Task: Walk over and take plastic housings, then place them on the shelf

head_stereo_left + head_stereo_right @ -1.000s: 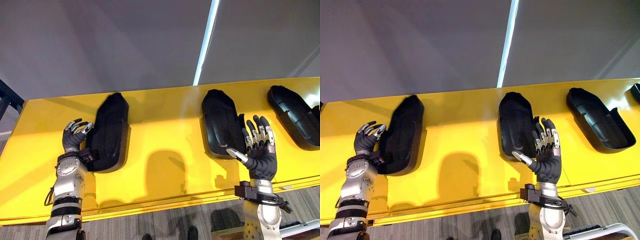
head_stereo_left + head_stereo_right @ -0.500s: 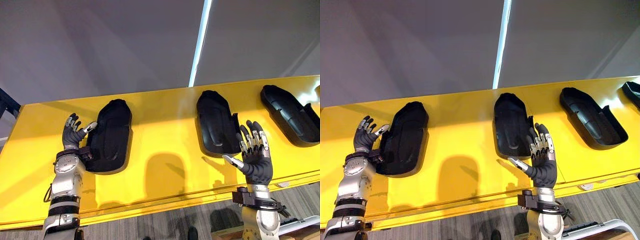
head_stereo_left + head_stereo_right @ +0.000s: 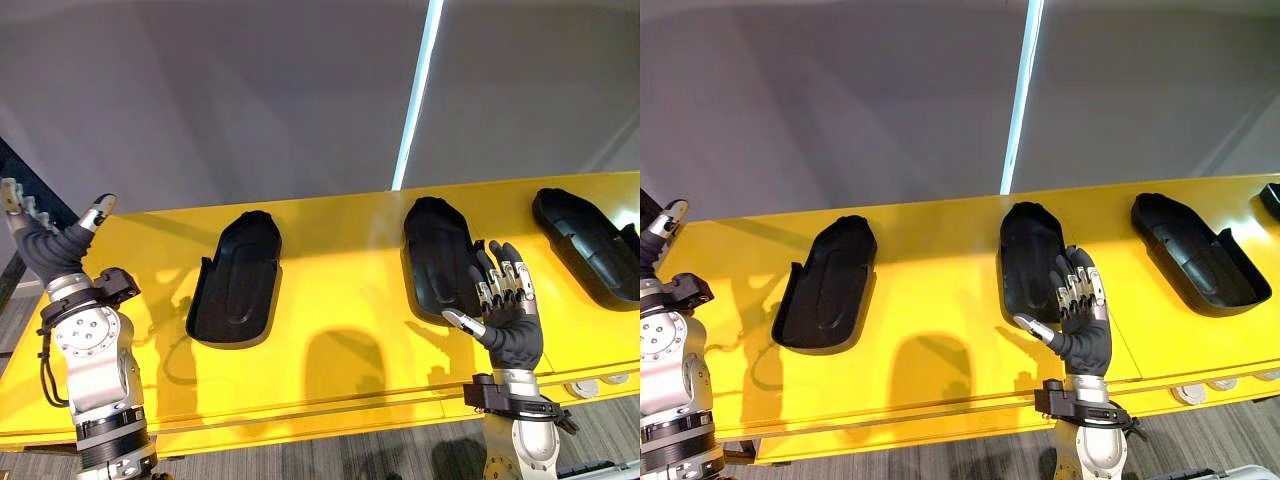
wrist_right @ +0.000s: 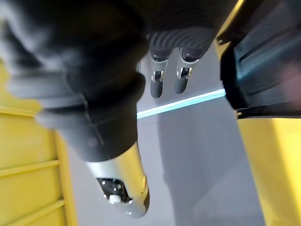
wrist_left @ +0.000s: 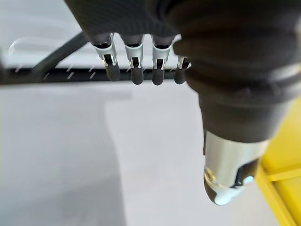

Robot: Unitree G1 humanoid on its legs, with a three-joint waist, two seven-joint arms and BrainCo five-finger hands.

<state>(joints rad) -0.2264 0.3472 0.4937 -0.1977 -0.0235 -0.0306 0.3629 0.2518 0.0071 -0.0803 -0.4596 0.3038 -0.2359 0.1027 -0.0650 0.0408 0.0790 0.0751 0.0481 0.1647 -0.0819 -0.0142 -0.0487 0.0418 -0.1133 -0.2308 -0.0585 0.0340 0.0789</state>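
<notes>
Four housings: black plastic shells lie hollow side up on the yellow shelf (image 3: pixel 340 310). They are the middle housing (image 3: pixel 438 255), the left housing (image 3: pixel 235 285), the right housing (image 3: pixel 585 240) and one more partly in view at the far right.
Spacing: the left housing lies well to the left of the middle housing and the right housing well to its right. None of them touch.
Right hand (image 3: pixel 512 325): it is raised just beside the middle housing's near right rim, with fingers straight, thumb spread and nothing in it. In the right wrist view the shell's edge (image 4: pixel 263 70) stands apart from the fingertips. From the head views I cannot tell whether the hand brushes the rim.
Left hand (image 3: pixel 48 245): it is far to the left of the middle housing, beyond the left housing and past the shelf's end. It is held up with fingers spread and carries nothing.
Step, as I judge it: both hands are empty and the shells lie flat, so this reads as clearing away from pieces already set down.
Doing it well: draw the right hand away from the middle housing's rim with the fingers kept straight. A curled fingertip could catch the thin wall.
Risk: a caught rim could drag the middle housing toward the shelf's near edge.
Check: the middle housing should lie flat and unmoved once the right hand is clear.
</notes>
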